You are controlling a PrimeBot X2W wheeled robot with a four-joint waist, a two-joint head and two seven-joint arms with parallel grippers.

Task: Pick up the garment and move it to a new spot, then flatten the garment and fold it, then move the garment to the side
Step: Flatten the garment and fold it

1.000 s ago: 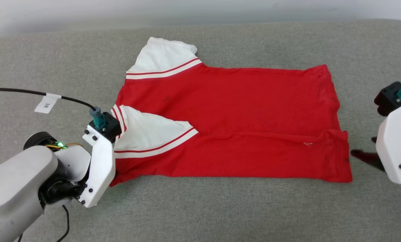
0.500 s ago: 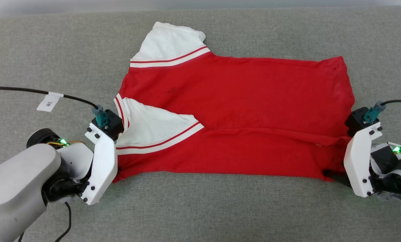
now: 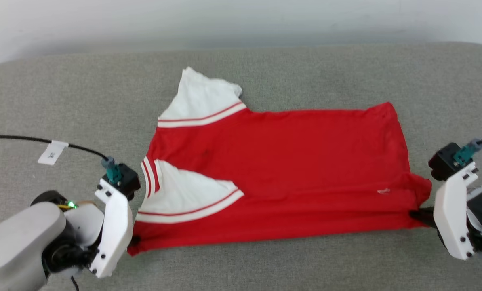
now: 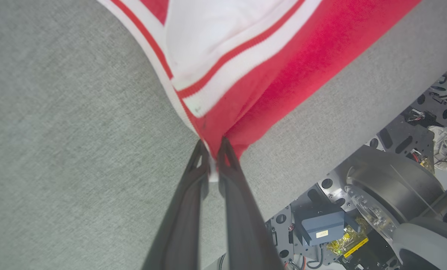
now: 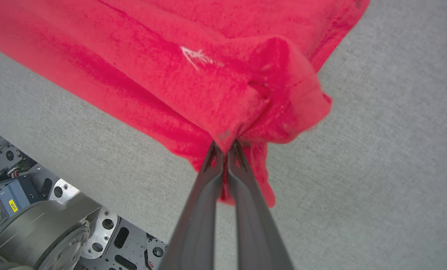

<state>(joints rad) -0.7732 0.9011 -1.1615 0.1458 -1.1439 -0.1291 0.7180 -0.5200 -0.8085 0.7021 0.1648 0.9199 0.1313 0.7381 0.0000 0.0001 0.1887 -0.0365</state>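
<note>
Left gripper (image 4: 213, 145) is pinching the shirt (image 3: 297, 161) at its near corner on the shoulder end, fingers almost together with red and white cloth caught between them. Right gripper (image 5: 226, 145) is clamping the bunched hem corner at the opposite end, fingers closed on a wad of red fabric. The shirt is lying spread across the grey cushion (image 3: 265, 266), its near long edge folded toward the middle, one white sleeve resting on the red body, the other sticking out at the far side. A black cable (image 3: 22, 139) is trailing toward the left wrist.
</note>
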